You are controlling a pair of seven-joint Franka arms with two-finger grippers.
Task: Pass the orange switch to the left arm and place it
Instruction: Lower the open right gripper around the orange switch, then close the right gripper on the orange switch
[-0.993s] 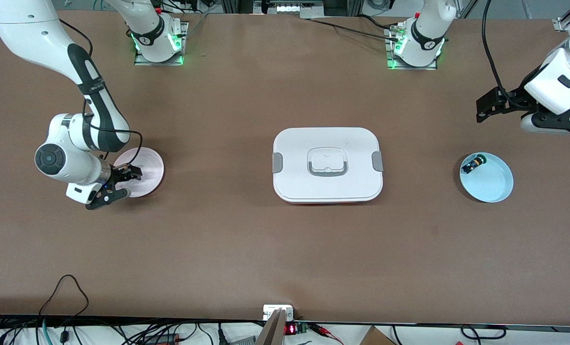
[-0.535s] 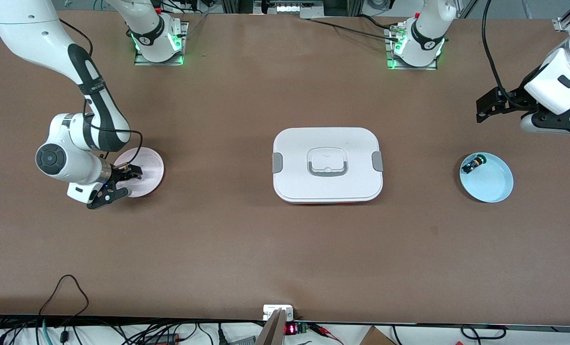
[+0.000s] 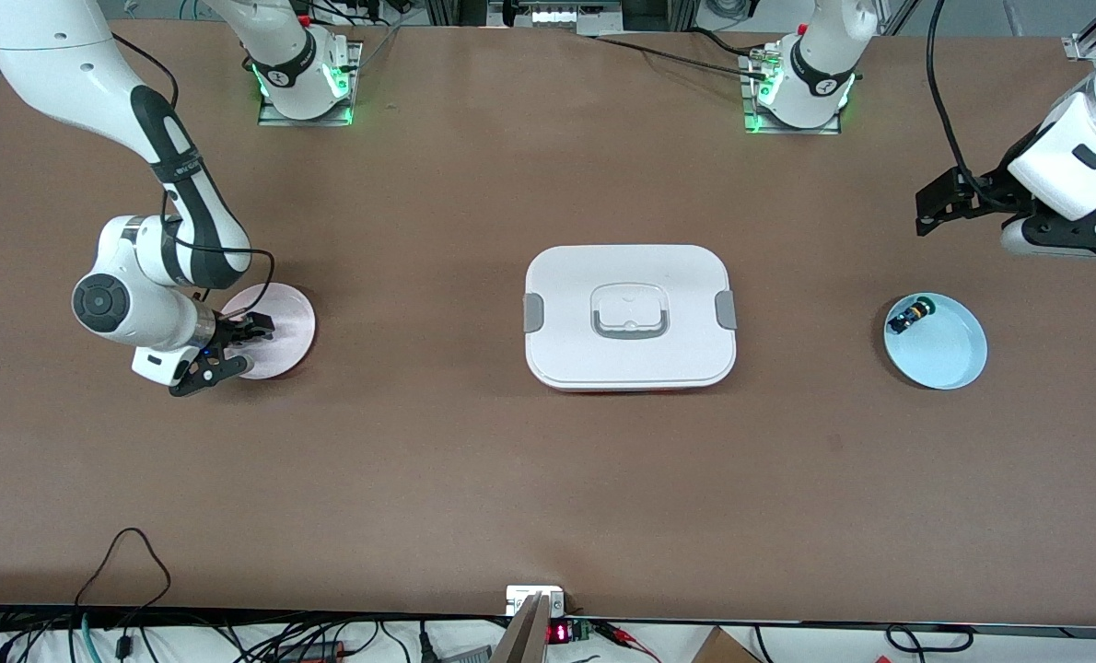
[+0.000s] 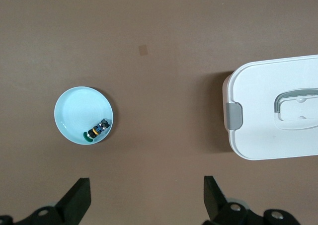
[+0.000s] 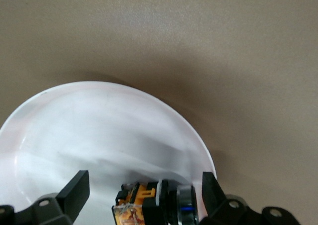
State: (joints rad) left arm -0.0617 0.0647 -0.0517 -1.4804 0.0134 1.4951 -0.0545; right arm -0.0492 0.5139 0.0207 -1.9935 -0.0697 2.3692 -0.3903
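Observation:
The orange switch [image 5: 149, 207] lies on its side on a pale pink plate [image 5: 99, 130] at the right arm's end of the table. My right gripper [image 5: 144, 195] is low over it and open, with one finger on either side of the switch and neither touching it. In the front view the right gripper [image 3: 246, 346] hides the switch on the pink plate [image 3: 285, 318]. The white box [image 3: 629, 318] sits at the middle of the table. My left gripper [image 3: 930, 210] waits open and empty in the air at the left arm's end of the table, its fingers [image 4: 79, 200] wide apart.
A light blue plate [image 3: 944, 350] at the left arm's end holds a small black switch with a green tip [image 3: 909, 316]. The left wrist view shows this blue plate [image 4: 74, 108], that green-tipped switch [image 4: 98, 129] and one clipped end of the box [image 4: 278, 111].
The right gripper has shifted slightly over the pink plate. The left arm, the box and the blue plate have not moved.

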